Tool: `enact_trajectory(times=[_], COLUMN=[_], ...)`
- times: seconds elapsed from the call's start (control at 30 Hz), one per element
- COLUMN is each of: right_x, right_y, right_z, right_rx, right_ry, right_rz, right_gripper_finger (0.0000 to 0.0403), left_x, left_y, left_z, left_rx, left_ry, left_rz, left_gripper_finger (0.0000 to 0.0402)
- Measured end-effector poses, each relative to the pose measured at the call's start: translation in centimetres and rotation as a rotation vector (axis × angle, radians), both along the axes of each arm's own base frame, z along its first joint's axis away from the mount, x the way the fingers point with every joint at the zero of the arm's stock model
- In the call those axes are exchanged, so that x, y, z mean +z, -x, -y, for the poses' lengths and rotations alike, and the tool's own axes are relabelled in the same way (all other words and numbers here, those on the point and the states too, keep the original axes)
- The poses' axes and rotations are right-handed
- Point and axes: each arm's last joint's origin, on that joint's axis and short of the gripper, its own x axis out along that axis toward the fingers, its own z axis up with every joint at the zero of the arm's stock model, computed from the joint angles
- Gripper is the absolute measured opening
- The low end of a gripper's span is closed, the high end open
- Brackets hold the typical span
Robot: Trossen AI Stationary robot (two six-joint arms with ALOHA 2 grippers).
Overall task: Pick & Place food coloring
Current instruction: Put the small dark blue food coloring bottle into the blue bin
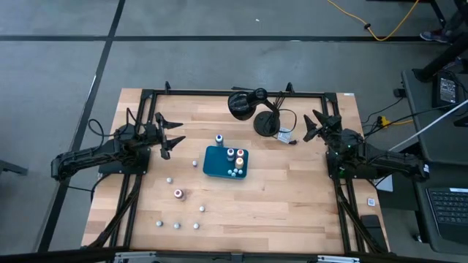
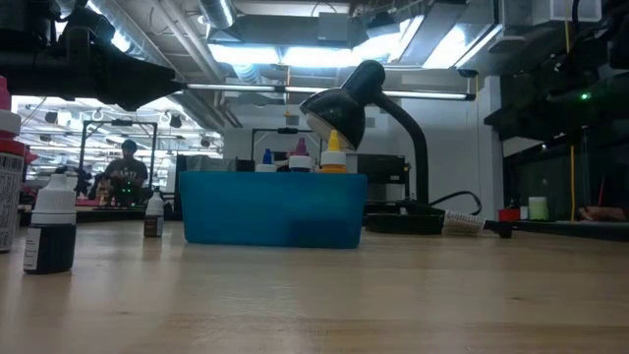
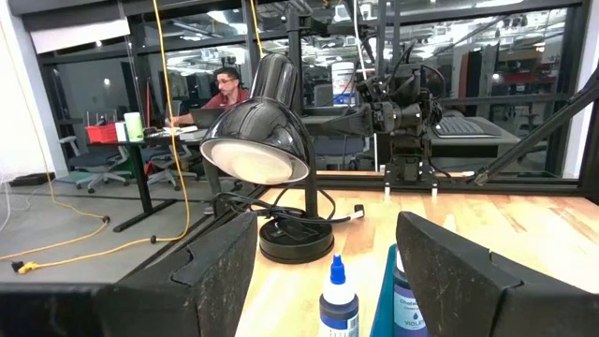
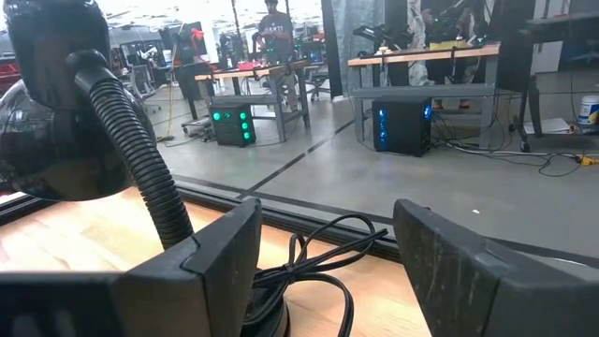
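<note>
A teal tray lies mid-table with several tiny food coloring bottles standing in it; in the low view their coloured tops poke above the tray wall. A blue-topped bottle stands on the table just beyond the tray's far edge. More small bottles stand scattered over the near-left of the table. My left gripper hovers open at the table's left, pointing toward the tray. My right gripper hovers open at the right, empty.
A black desk lamp stands at the far middle; its round base and looped cord are close to my right gripper. A near bottle stands at the low view's left. People sit at desks beyond the table.
</note>
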Motion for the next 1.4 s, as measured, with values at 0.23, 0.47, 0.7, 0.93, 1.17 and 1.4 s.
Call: enact_trajectory(times=[0.23,0.47,0.7,0.93,1.17,1.4], right_x=[0.0,0.0,0.0,0.0,0.0,0.0], right_y=[0.0,0.0,0.0,0.0,0.0,0.0], right_z=[0.0,0.0,0.0,0.0,0.0,0.0], right_rx=[0.0,0.0,0.0,0.0,0.0,0.0], right_ry=[0.0,0.0,0.0,0.0,0.0,0.0], right_rz=[-0.001,-0.001,-0.002,-0.001,-0.001,-0.001], right_gripper_finger=[0.0244,0.0244,0.0244,0.0244,0.0244,0.0244], left_x=[0.1,1.7,4.1,6.3,8.7,9.3], left_y=[0.0,0.4,-0.2,-2.2,-3.8,-5.5], left_z=[-0.1,-0.3,-0.7,-0.9,-0.1,0.8], left_rx=[0.018,0.133,0.222,0.114,0.143,0.196], left_ry=[0.011,0.002,0.075,0.242,0.366,0.436], left_rz=[0.012,0.049,-0.084,-0.264,-0.54,-0.72], left_gripper_finger=[0.0251,0.0251,0.0251,0.0251,0.0251,0.0251])
